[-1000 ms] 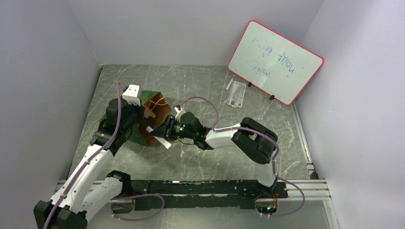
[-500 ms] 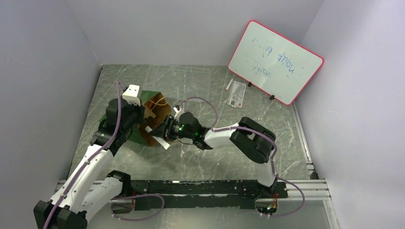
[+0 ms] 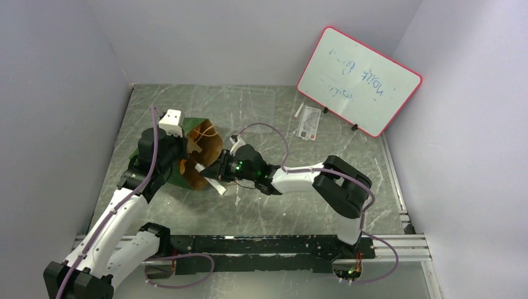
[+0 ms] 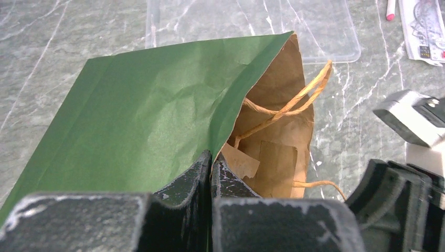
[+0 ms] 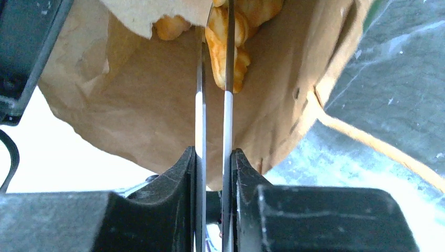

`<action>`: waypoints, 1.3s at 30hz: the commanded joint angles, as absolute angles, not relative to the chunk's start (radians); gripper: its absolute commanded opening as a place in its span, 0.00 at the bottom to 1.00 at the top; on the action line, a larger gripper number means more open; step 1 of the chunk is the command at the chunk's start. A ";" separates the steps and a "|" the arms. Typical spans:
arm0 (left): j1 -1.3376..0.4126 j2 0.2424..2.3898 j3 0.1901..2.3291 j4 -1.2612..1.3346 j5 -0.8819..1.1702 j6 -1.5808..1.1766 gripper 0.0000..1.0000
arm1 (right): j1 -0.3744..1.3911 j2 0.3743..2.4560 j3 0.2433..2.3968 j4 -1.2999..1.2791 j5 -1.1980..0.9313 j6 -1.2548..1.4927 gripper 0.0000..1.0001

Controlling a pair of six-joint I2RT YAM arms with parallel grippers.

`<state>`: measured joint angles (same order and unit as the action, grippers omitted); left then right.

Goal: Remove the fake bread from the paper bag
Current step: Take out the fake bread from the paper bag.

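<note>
Green paper bag (image 4: 147, 121) lying on its side on the tabletop (image 3: 249, 212), bread (image 5: 237, 63) still inside.
The left pincer (image 4: 211, 157) is clamped on the bag's upper lip. In the bag's mouth, tongs held by the right pincer (image 5: 214, 31) reach to an orange bread piece, which the right wrist view shows.

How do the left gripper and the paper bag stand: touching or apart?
Touching. The left wrist view shows the left gripper shut, its fingers pinching the green wall of the paper bag at the mouth.
</note>
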<state>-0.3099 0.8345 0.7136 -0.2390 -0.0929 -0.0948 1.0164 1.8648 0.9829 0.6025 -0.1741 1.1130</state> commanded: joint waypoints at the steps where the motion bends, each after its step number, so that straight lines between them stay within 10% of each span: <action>1: -0.316 0.849 0.779 -0.212 -0.153 -0.104 0.07 | 1.025 1.783 0.962 0.578 -0.140 1.061 0.05; 39: -0.249 0.958 0.792 -0.162 -0.285 -0.114 0.07 | 1.169 1.287 0.838 0.207 0.191 0.964 0.00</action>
<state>-0.2756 0.9752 0.8066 -0.1722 -0.2832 -0.1024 1.1545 1.3430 0.8059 0.2394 0.1181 0.9848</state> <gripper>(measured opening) 0.076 0.273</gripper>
